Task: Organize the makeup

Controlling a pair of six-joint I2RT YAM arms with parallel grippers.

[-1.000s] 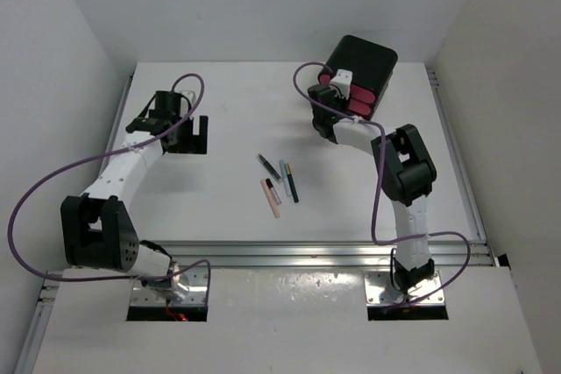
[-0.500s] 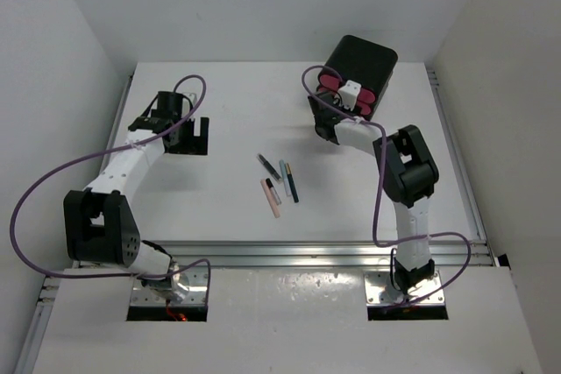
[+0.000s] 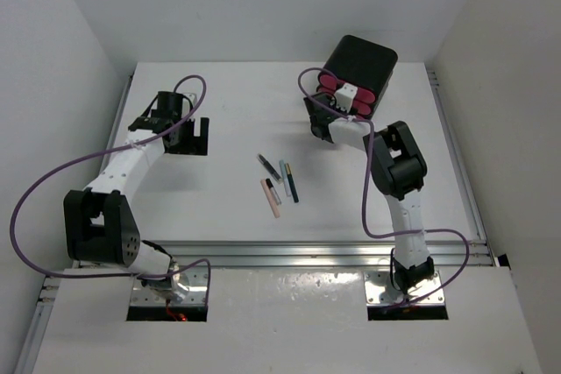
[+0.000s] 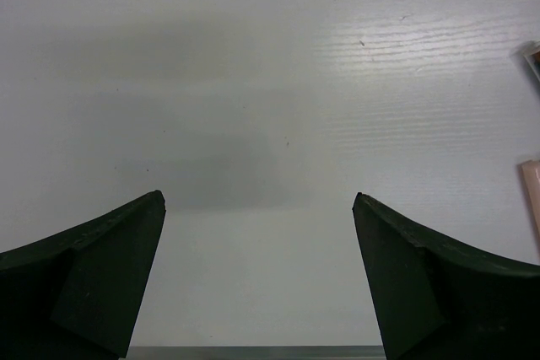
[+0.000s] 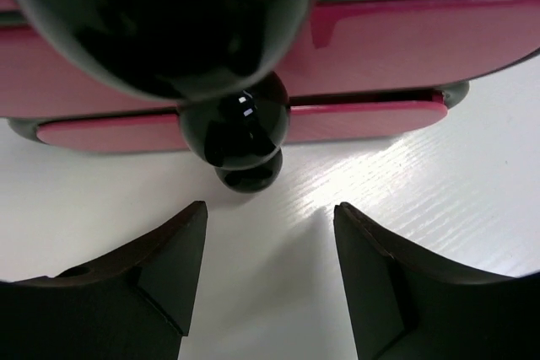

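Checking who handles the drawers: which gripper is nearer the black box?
Right. The right gripper, open, faces the black box's drawer knobs; the left gripper, open, is far across the table.

A black box sits angled at the far right of the white table, its pink drawers stacked on the front face. Glossy round black knobs stick out from the drawers. A metal rail lines the table's near edge.
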